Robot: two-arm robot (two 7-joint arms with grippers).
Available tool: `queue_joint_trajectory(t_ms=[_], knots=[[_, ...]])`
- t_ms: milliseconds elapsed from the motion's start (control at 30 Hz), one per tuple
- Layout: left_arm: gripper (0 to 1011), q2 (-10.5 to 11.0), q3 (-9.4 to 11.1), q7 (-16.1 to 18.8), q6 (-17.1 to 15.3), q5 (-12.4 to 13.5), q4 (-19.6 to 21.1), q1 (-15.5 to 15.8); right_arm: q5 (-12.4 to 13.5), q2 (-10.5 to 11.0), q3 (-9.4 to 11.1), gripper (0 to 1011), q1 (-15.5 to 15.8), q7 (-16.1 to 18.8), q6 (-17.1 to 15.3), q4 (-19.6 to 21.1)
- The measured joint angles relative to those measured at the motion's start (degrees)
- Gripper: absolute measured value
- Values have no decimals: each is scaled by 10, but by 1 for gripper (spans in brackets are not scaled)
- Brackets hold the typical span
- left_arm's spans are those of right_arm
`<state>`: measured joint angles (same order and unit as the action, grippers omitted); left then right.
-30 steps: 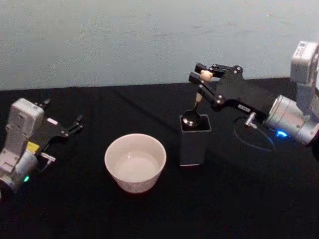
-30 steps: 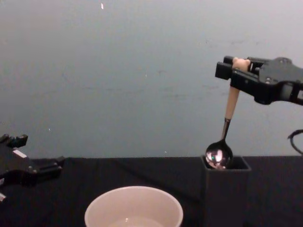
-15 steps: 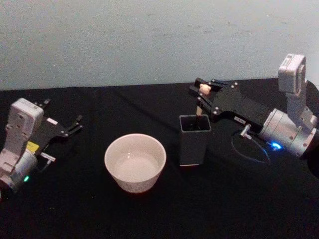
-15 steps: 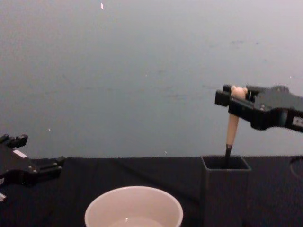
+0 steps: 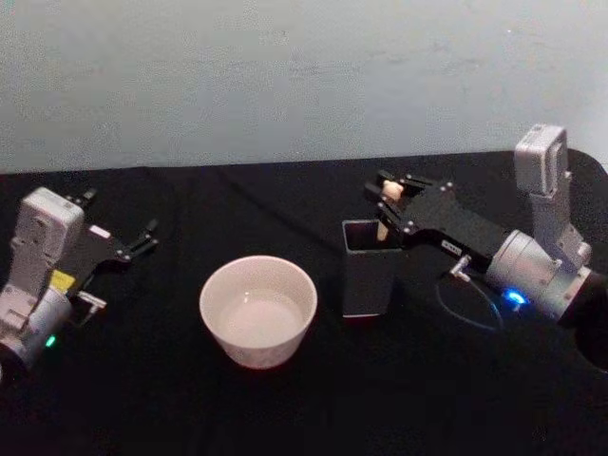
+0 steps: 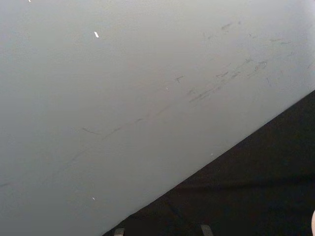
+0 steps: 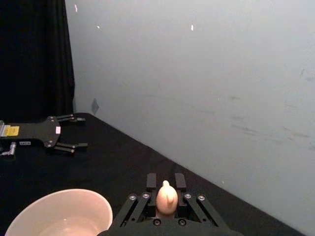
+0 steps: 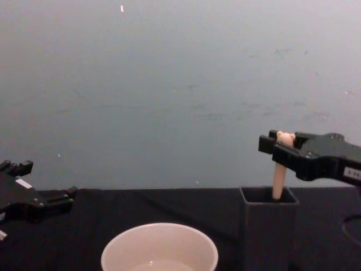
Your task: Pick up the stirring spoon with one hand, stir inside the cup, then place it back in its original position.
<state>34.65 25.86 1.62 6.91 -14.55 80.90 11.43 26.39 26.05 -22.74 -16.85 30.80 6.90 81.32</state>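
**Head view and companions: spoon lowered into the holder, right gripper clamped on its top**

Head view: the right gripper (image 5: 388, 191) reached in from the right side of the black table (image 5: 285, 399) and was closed on the bear-head end of the stirring spoon (image 5: 383, 228). The beige handle ran downward from the fingers into the square mouth of the dark grey holder (image 5: 366, 280), so that the neck and the bowl lay hidden inside it. The holder stood upright just to the right of the cream-white cup (image 5: 257, 309), near it but not touching. The left gripper (image 5: 142, 237) lay low at the left edge of the table, well apart from the cup, with its fingers spread and holding nothing.

Chest view: the right gripper (image 8: 277, 143) hung just above the holder (image 8: 268, 231), and the spoon (image 8: 278, 182) stood nearly upright, its handle passing below the rim. The cup (image 8: 159, 248) sat in the foreground to the left of the holder, and the left gripper (image 8: 62, 195) rested at the left edge.

Right wrist view: the bear head of the spoon (image 7: 167, 198) sat pinched between the two black fingers (image 7: 151, 181), with the cup (image 7: 59, 212) nearby and the left gripper (image 7: 74, 132) farther off across the table.

Left wrist view: a pale wall (image 6: 123, 98) met the dark table edge.
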Motion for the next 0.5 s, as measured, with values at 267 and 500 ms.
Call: queue_joint_trajectory(t_ms=[267, 500], knots=[[1001, 0, 0, 0, 0, 0, 0, 0, -11, -11, -1, 215, 2, -6, -7, -13], [1001, 0, 0, 0, 0, 0, 0, 0, -20, -17, -2, 215, 2, -10, -11, -21]])
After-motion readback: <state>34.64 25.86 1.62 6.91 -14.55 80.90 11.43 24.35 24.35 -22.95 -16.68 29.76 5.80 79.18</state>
